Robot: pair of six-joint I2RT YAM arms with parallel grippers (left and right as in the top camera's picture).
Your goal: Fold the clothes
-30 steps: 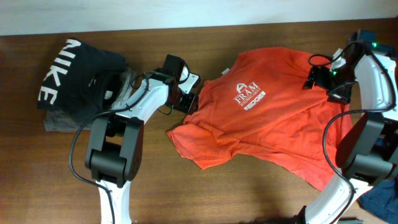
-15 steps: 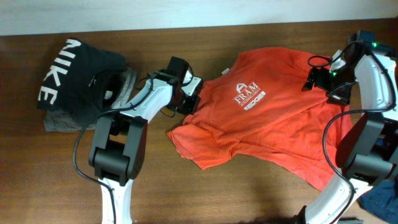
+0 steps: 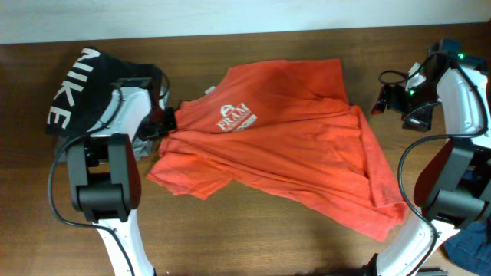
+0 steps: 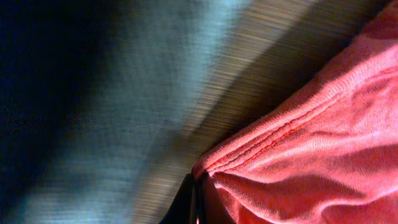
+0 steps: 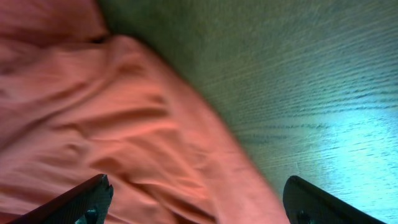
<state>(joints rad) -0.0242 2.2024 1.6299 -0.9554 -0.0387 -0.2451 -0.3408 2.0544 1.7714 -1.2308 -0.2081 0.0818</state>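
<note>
The clothes, a red-orange T-shirt [image 3: 284, 146] with a white chest logo [image 3: 235, 121], lie rumpled and stretched across the middle of the table. My left gripper [image 3: 163, 123] is at the shirt's left edge, right beside the black garment. In the left wrist view the gripper [image 4: 196, 200] is shut on a stitched hem of the shirt [image 4: 311, 149]. My right gripper [image 3: 386, 98] hangs open just past the shirt's upper right edge. In the right wrist view its gripper [image 5: 205, 205] has orange cloth [image 5: 124, 124] under its left half and nothing between the fingers.
A black garment with white NIKE letters [image 3: 84, 84] lies at the far left on top of a grey garment [image 3: 73, 149]. Blue cloth [image 3: 472, 245] shows at the bottom right corner. Bare wood table [image 3: 253, 238] runs along the front.
My left gripper shut on the shirt's left edge and dragged it left toward the black garment. The whole shirt slid left, away from my right gripper, which stayed in place and open.
</note>
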